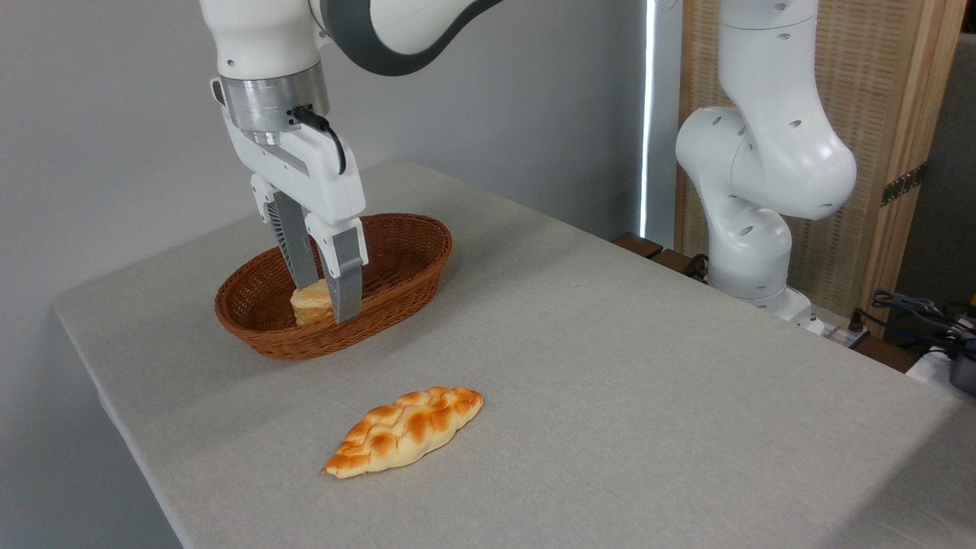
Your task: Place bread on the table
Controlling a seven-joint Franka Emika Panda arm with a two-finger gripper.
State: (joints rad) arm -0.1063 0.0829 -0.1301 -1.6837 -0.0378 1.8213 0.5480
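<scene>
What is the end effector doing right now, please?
End effector: fingers above the bread in the basket; whether it is gripping cannot be told.

One basket (396,263), one small bread (309,303), one braided loaf (404,431), one table (610,366).

We see the gripper (326,297) above the wicker basket (396,293), fingers over the bread (311,303); bread sits in the basket; braided loaf (406,430) lies on the table (648,381) in front of the basket, well apart.
</scene>
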